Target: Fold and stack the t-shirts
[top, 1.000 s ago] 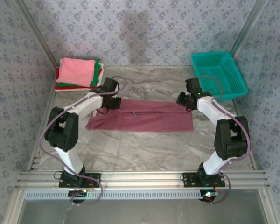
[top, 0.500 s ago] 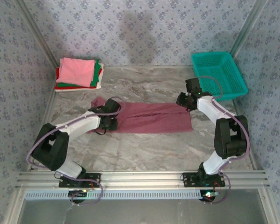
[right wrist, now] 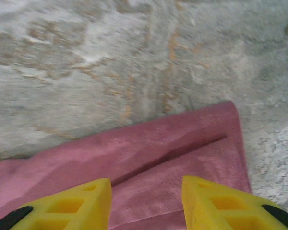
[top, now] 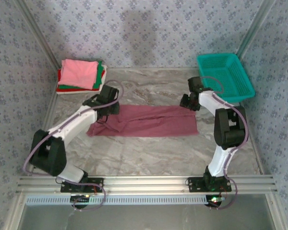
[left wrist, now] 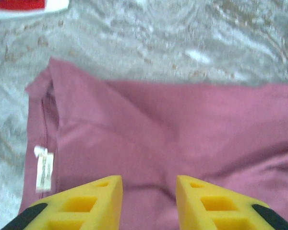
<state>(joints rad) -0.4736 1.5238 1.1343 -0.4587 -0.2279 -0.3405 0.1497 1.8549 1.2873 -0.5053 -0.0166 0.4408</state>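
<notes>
The maroon t-shirt [top: 149, 120] lies as a long strip on the table [top: 149, 155], my left gripper [left wrist: 148, 186] above its collar end and my right gripper [right wrist: 146, 186] above the other end, both with fingers parted, holding nothing.

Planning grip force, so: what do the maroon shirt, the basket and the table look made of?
The maroon shirt: soft matte knit fabric, likely cotton; it creases and folds, and carries a sewn label. The basket: teal, seemingly plastic, by its stiff open mesh. The table: smooth grey veined surface; stone or printed laminate, can't tell.
</notes>
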